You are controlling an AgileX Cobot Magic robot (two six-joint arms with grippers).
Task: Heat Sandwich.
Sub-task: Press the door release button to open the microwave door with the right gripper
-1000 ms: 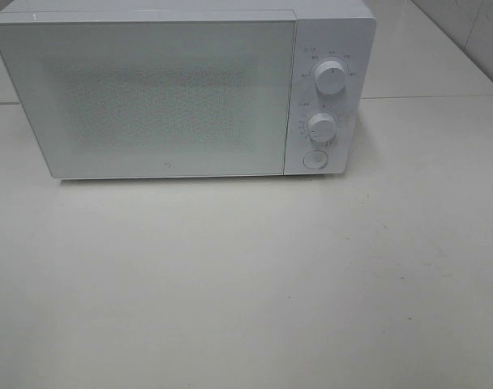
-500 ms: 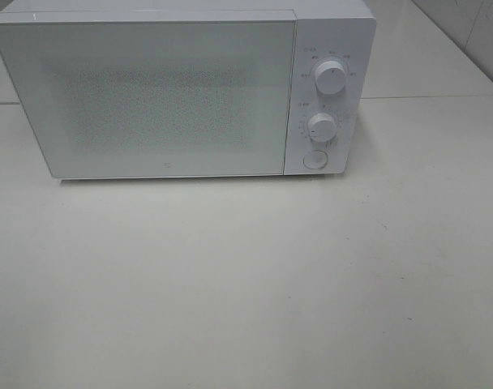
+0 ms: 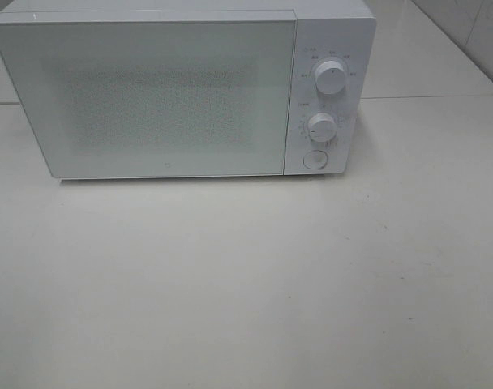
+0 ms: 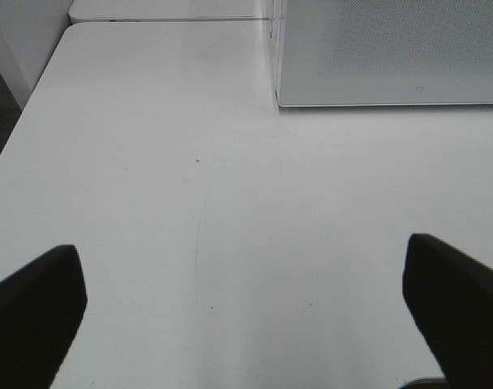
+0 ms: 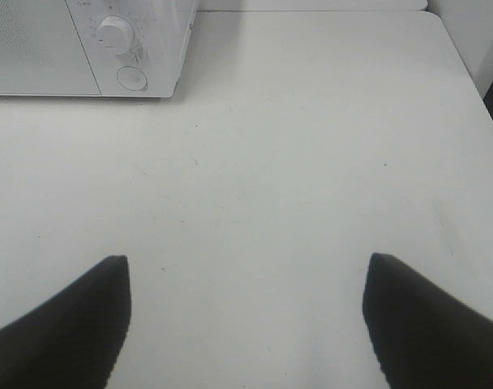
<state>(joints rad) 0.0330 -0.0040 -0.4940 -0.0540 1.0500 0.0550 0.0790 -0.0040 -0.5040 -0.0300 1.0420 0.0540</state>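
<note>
Currently you're looking at the microwave [image 3: 182, 93] sitting toward the table's [image 3: 246, 284] far edge, its door [image 3: 149, 97] shut. Your left gripper [image 4: 240, 267] is hovering over the table off the microwave's door-side front corner, jaws standing wide apart, clamping nothing. Your right gripper [image 5: 246, 263] is hovering in front of the dial [image 5: 115, 34] side, jaws apart too, nothing between them. The sandwich isn't showing in any view, so you can't tell where it's lying.
</note>
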